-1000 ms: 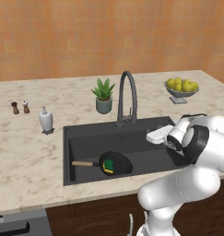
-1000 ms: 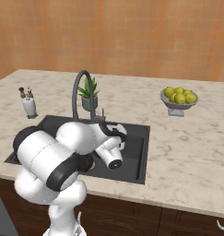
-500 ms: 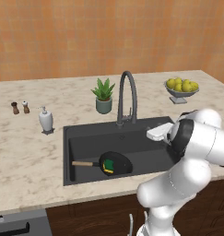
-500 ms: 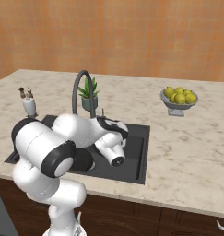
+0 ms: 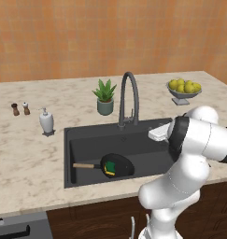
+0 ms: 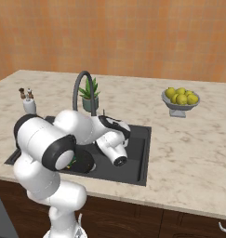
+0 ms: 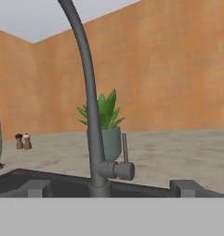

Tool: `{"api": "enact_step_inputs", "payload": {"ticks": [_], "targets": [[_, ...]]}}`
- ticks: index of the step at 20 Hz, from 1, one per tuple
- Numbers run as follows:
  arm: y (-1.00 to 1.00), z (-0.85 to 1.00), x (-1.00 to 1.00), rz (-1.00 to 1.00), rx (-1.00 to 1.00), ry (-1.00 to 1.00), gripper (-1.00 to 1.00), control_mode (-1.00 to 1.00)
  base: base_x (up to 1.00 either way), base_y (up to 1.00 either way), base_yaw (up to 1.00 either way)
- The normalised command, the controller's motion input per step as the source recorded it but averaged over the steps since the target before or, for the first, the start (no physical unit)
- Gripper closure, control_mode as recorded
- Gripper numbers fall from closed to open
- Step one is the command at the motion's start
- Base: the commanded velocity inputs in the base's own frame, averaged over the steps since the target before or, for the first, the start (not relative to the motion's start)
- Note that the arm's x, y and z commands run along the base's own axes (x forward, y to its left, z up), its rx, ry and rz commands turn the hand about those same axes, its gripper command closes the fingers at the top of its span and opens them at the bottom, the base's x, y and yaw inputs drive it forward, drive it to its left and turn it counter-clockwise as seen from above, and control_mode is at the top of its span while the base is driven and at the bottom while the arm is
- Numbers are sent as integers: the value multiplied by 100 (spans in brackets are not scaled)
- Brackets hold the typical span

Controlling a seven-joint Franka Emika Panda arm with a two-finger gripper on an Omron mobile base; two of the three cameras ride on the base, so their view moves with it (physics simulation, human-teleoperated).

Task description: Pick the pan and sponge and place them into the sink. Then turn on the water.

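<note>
Where arm blocks, pan (image 6: 84,161) half-hidden

The tall dark grey arched gooseneck faucet (image 7: 91,115) stands directly ahead, its short lever handle (image 7: 124,159) projecting to one side. The green potted plant (image 5: 105,96) is set close behind it. Open room is left over the right half of the dark grey rectangular sink basin (image 5: 147,154); the left half is occupied by the round black frying pan (image 5: 117,165).

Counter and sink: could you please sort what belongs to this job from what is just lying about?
Job: dark grey sink; black frying pan; green-yellow sponge; dark arched faucet.
Bystanders: potted plant; lemon bowl; white soap dispenser; two small shakers.
</note>
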Motion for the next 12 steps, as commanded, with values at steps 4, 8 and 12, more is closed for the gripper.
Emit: {"api": "enact_step_inputs", "payload": {"ticks": [4, 8, 12], "targets": [[-2, 0, 3, 1, 0, -2, -100, -100, 0, 0, 0], [-1, 0, 2, 1, 0, -3, -100, -100, 0, 0, 0], [0, 0, 2, 0, 0, -4, -100, -100, 0, 0, 0]]}}
